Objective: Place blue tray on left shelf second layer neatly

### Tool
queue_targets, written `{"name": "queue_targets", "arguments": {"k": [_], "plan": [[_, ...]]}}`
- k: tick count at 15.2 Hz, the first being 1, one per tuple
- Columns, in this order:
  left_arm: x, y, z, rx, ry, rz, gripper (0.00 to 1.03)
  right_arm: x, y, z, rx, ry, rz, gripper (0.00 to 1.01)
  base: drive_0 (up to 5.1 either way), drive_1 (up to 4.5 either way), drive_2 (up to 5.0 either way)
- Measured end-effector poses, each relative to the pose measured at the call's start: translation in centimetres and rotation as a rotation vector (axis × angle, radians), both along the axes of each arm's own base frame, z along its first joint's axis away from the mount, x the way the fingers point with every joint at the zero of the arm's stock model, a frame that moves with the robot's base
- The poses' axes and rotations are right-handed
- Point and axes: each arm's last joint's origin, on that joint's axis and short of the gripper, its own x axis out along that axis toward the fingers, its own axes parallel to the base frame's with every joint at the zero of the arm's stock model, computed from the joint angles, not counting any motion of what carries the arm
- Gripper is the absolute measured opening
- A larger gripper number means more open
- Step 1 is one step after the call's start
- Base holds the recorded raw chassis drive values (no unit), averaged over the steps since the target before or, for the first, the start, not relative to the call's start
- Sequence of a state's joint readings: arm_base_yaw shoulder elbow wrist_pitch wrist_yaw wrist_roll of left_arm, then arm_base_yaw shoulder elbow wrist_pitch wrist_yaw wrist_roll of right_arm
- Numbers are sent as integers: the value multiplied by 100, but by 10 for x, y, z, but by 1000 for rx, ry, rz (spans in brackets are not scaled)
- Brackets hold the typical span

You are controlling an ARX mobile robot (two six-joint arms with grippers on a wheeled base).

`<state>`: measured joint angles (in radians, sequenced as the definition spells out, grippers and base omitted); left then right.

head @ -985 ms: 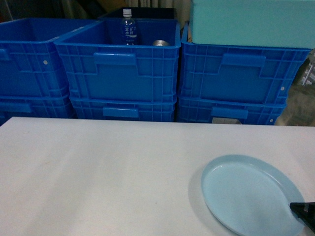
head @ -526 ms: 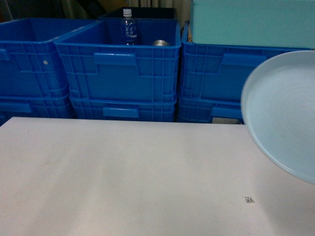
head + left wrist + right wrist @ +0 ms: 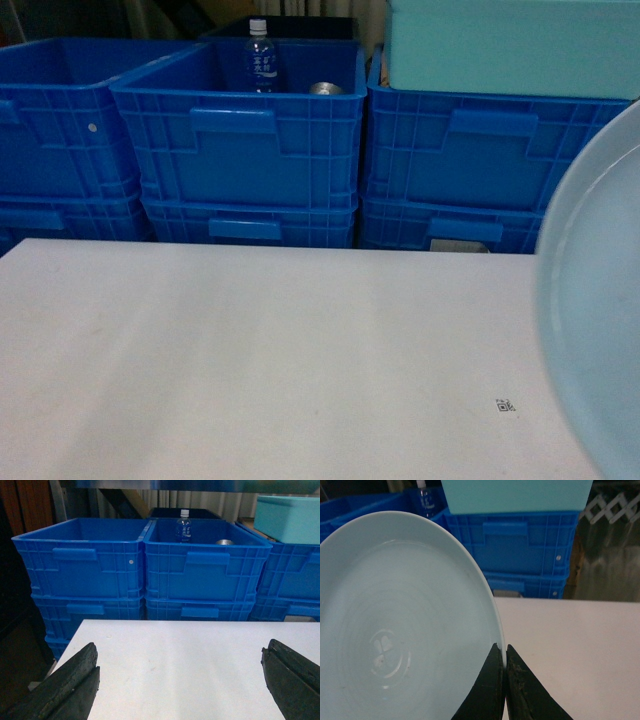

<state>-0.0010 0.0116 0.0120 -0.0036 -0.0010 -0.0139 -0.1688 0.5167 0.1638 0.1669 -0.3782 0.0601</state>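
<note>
Already we held the pale sky-blue round glossy tray (image 3: pixel 395 625) by its rim in our right gripper (image 3: pixel 505 662), raised above the white table's (image 3: pixel 250 350) right edge. Our left gripper (image 3: pixel 180 680) stood wide and empty. Shelving remained; no steel rack showed.

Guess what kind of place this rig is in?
Probably a storeroom or warehouse test bay, not a home. Stacked blue plastic crates line the far edge of a plain white table, a teal box sits on one stack, and a water bottle stands in a crate.
</note>
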Motion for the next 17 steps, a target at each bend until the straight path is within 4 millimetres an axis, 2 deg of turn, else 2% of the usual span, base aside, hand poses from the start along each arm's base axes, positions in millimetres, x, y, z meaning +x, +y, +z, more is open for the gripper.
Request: {"name": "queue_targets", "arguments": {"k": [2,3,9,17], "plan": [[0,0,0,0,0,0,98,2,20,-8,-3,64,38,2,0,0,0],[0,0,0,0,0,0,98,-2,30,-5,-6,37,81,2,0,0,0],[0,0,0,0,0,0,98,-6,8,-12,-6,11,-42,2,0,0,0],[0,0,0,0,0,0,98,-6,8,-14,-10,17,-48,2,0,0,0]]}}
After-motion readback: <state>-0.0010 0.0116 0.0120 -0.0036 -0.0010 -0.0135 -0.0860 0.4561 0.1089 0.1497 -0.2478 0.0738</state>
